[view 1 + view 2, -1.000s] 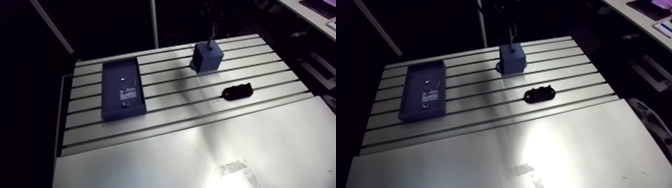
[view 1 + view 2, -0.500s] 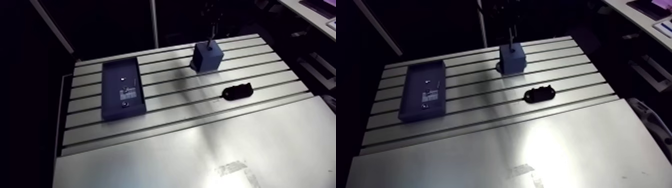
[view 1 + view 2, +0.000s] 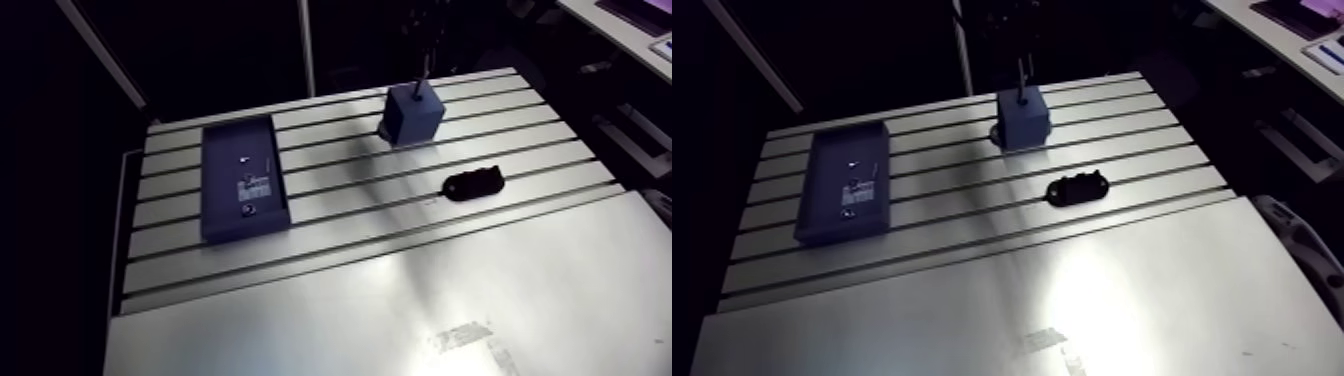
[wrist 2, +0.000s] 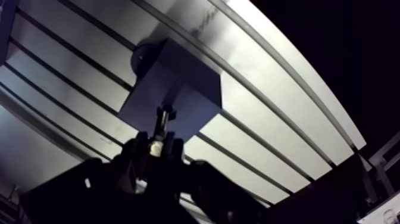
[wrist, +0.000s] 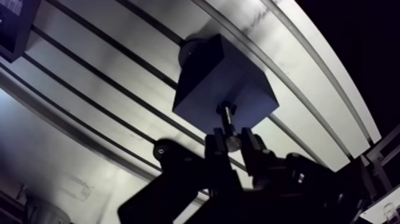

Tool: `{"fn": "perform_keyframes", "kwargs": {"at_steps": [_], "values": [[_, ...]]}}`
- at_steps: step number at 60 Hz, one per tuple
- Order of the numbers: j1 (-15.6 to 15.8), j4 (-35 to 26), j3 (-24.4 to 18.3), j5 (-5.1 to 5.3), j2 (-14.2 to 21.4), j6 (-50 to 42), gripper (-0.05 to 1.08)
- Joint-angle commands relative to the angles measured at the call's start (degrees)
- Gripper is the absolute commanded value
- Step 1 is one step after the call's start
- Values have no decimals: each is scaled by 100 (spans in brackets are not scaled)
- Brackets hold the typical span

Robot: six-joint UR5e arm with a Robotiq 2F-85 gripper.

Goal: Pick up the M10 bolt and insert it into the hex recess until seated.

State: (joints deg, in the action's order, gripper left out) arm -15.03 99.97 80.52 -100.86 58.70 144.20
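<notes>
At the left of the slotted table [image 3: 330,300], in the arm view, a flat dark-blue tray [image 3: 245,180] lies lengthwise across several slots, with a small pale label and a couple of bright specks on its floor. What the specks are cannot be told. Well apart from it, toward the table's far edge, stands a blue block [image 3: 410,115], resting squarely on the ribs. A dark round shape [image 5: 190,50] shows at the foot of the block's far corner in the wrist view. The end effector [image 5: 232,143] hangs straight above the block, coming down out of the dark. In the wrist view its two fingers [image 5: 215,146] are pressed in on the M10 bolt [image 5: 225,122], pinching the shiny end between their tips. The slim shaft runs down from there to the block's top face. The bolt's lower end meets that face at a small dark hole near the middle. How deep it sits there cannot be told. The bolt stands upright, in line with the end effector. Nearer and to the right of the block, a small black part [image 3: 475,183] lies flat along a slot, apart from everything else. On the smooth plate at the near side there is a pale scuffed patch [image 3: 462,335].
</notes>
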Motion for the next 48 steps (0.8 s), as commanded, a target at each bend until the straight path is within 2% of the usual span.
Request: {"fn": "perform_keyframes", "kwargs": {"at_steps": [1, 48], "values": [[-9, 8, 3, 0, -4, 8, 80], [0, 44, 12, -8, -22, 17, 80]]}}
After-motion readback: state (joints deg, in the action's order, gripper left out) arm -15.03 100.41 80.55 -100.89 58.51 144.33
